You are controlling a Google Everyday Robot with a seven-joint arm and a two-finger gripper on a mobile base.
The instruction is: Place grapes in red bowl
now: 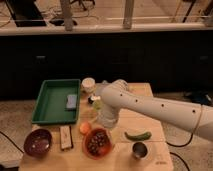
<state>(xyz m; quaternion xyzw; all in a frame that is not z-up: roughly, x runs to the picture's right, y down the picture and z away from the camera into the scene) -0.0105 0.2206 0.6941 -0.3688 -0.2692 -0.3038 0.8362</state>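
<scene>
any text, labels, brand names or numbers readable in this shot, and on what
None can be read.
Wrapped bar beside the maroon bowl: printing, if any, too blurred.
White cup by the green tray: no legible label.
Gripper near the tray, red bowl holding the grapes, steel cup: no markings visible.

**Grapes Sit Inside the Red Bowl**

The red bowl (pixel 98 143) is a shallow, round, glossy orange-red dish standing upright near the front edge of the table (pixel 150 155), roughly at the middle of its width. The grapes (pixel 97 141) lie inside it as a lumpy cluster of dark purple-brown round berries, filling most of the bowl's inside and leaving the bright rim and a red patch at the front right showing around them. The gripper (pixel 106 121) hangs just above and behind the bowl, at the end of the white arm, apart from the grapes.
</scene>
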